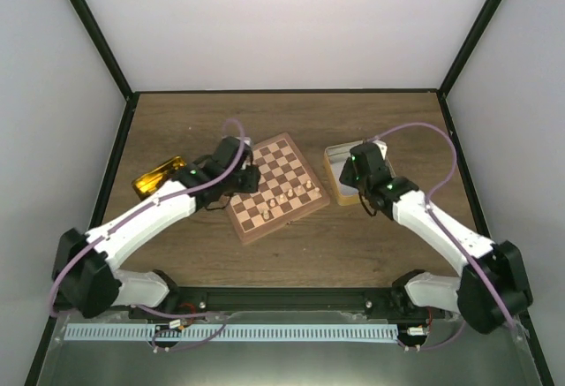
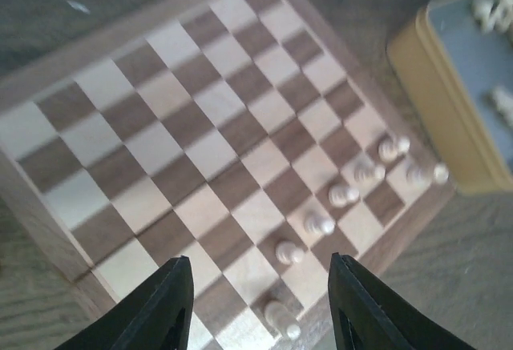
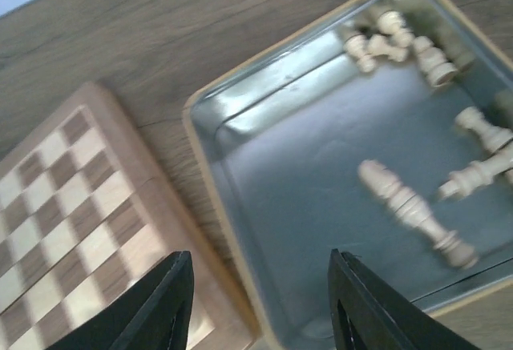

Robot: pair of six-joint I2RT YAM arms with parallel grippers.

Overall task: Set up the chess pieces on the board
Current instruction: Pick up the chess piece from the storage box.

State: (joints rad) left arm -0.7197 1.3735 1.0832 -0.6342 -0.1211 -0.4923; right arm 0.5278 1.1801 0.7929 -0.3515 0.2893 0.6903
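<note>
Square wooden chessboard with dark and tan checks (image 1: pixel 272 187) lies mid brown wood-grain surface (image 1: pixel 371 245). A row of small pale cream wooden chessmen (image 2: pixel 319 223) sits along the board's front edge. More pale loose pieces (image 3: pixel 409 206) lie toppled inside the rectangular gold-walled metal tin. Left claw (image 2: pixel 260 310): spread, empty, above the board's corner. Right claw (image 3: pixel 260 310): spread, empty, above the tin's corner.

The checked wooden board (image 2: pixel 184 134) lies flat, reaching ahead of the left gripper's (image 2: pixel 260 263) spread jaws. Seven pale chess pieces (image 2: pixel 319 223) sit near its edge, most in a slanting row, between and right of those jaws. More chess pieces (image 3: pixel 409 206) lie toppled in a tin (image 3: pixel 240 126) ahead of the right gripper's (image 3: pixel 260 258) jaws.
</note>
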